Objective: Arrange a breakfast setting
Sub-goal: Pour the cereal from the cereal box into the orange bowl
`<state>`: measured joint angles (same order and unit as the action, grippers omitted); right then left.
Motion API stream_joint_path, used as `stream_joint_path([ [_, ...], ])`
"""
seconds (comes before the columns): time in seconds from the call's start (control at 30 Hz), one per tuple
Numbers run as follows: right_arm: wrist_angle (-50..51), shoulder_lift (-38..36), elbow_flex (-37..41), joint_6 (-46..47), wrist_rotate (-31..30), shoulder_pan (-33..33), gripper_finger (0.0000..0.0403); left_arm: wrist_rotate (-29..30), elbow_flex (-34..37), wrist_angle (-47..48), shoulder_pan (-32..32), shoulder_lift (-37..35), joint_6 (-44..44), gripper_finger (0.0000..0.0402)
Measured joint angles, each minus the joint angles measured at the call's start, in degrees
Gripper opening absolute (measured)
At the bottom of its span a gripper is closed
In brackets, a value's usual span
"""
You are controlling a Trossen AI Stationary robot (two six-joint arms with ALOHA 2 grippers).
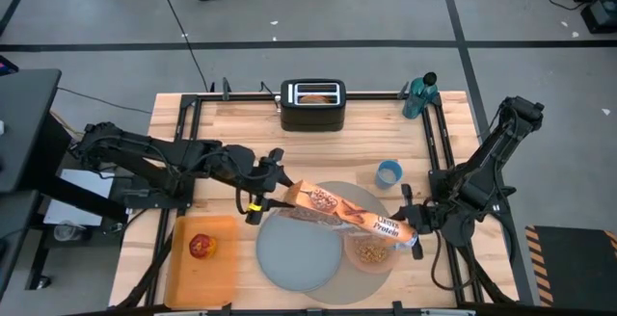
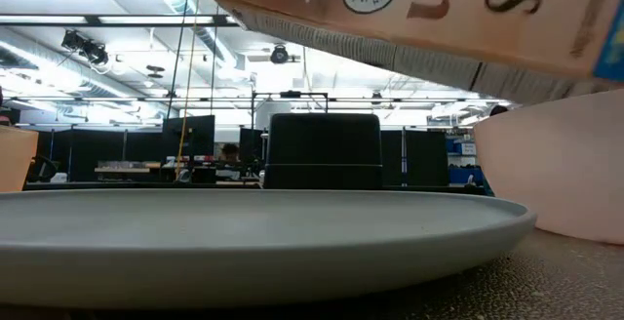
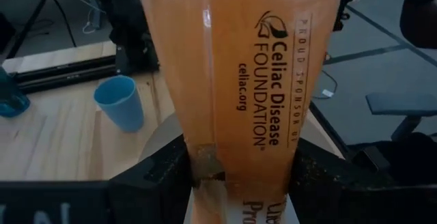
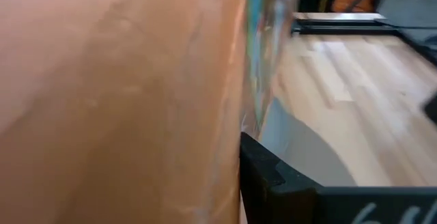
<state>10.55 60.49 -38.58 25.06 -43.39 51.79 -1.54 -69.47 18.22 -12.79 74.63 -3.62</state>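
Near the desk's front-left corner we see a red apple on the orange rectangular board. Just beside the board sits the grey plate, lying on the round grey-tan placemat at the middle of the front edge. Above the plate's back rim, the left claw is closed on one end of a cereal box, its fingers clamped against both broad faces. The box is held tilted above the placemat, its other end over the pink bowl, which holds brown cereal pieces. The right claw meets that far end of the box; we cannot tell how far it is open. At the middle of the back edge stands the black toaster, with a blue cup and a teal bottle toward the right side.
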Motion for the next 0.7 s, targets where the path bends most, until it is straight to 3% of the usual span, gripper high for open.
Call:
stream_joint_path([
  [0.1, 2.08, -0.31, 0.13, 2.16, -2.68, 0.00, 0.0013, 0.37, 0.02, 0.85, -0.10, 0.09, -0.04, 0.0200],
  [0.4, -1.82, 0.30, 0.10, -1.41, 0.40, 0.31, 0.0013, -0.12, -0.04, 0.24, -0.30, -0.04, -0.07, 0.0188],
  [0.7, -0.17, 0.65, 0.13, 0.78, -3.02, 0.33, 0.0013, 0.43, -0.02, 0.64, -0.73, 0.56, -0.07, 0.0187],
])
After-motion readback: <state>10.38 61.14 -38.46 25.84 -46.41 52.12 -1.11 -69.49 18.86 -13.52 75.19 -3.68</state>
